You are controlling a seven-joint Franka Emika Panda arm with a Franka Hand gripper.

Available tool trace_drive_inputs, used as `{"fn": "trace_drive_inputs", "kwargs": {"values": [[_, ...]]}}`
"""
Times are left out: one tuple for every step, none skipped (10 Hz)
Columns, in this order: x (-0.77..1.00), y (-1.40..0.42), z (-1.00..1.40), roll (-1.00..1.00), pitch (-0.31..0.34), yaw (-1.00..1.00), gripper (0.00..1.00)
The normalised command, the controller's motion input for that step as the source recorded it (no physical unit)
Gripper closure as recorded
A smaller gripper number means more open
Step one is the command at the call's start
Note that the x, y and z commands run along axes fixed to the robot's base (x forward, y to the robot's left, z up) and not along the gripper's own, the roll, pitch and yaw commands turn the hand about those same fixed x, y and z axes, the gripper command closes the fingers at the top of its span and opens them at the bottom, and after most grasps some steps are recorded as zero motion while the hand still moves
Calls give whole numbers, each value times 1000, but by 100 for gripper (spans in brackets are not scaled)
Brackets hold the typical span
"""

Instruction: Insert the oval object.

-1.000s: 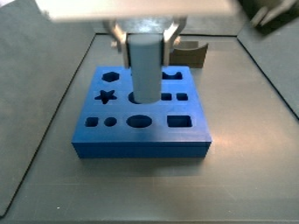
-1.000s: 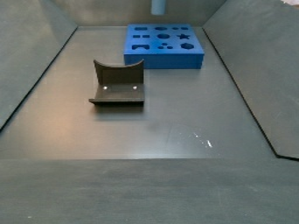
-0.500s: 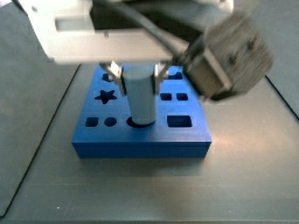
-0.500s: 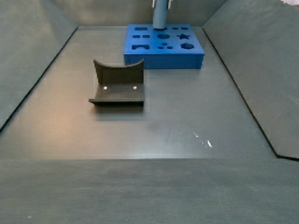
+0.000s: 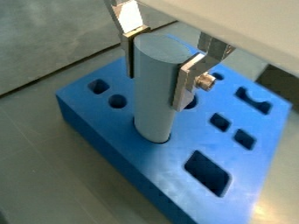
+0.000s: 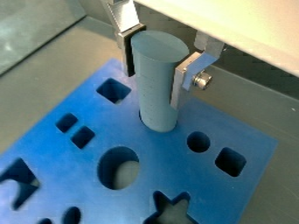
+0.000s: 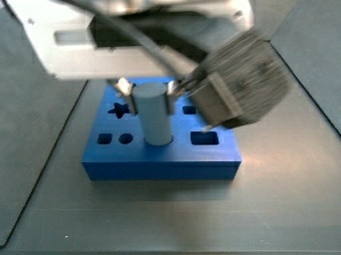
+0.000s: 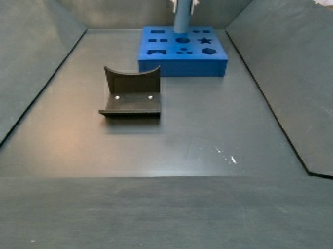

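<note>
Oval object (image 5: 156,87): tall pale grey-blue peg, upright, its lower end standing in a hole of the blue holed block (image 5: 140,162); top end flat and oval in both wrist views (image 6: 158,79); seen as a slim post over the block in both side views (image 7: 155,115) (image 8: 184,17); how deep it sits cannot be told.

Gripper (image 5: 160,52): directly above the block, its silver fingers (image 6: 191,72) on either side of the peg's upper part, closed onto it.

Blue holed block (image 8: 185,51): flat on the floor at the far end of the tray in a side view; top face cut with holes of varied shapes, star and rectangle among them (image 7: 160,154).

Brown arch-shaped block (image 8: 130,92): on the floor, a little apart from the blue block, nearer mid-floor.
</note>
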Motion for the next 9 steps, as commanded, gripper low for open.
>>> {"fn": "trace_drive_inputs", "kwargs": {"values": [[-34,0,-449,-156,-169,0,100],[37,46,-617,-21,-140,0,100],[137,89,-586,80,-36,-6,100],[169,123,-509,127,-4,0,100],[209,117,-483,150,0,0,100],[206,209,-420,97,0,0,100],[80,63,-260,-17,-14,-63,100],[83,94,-194,-117,-57,-71,100],[89,14,-49,-26,0,-37,100]]}}
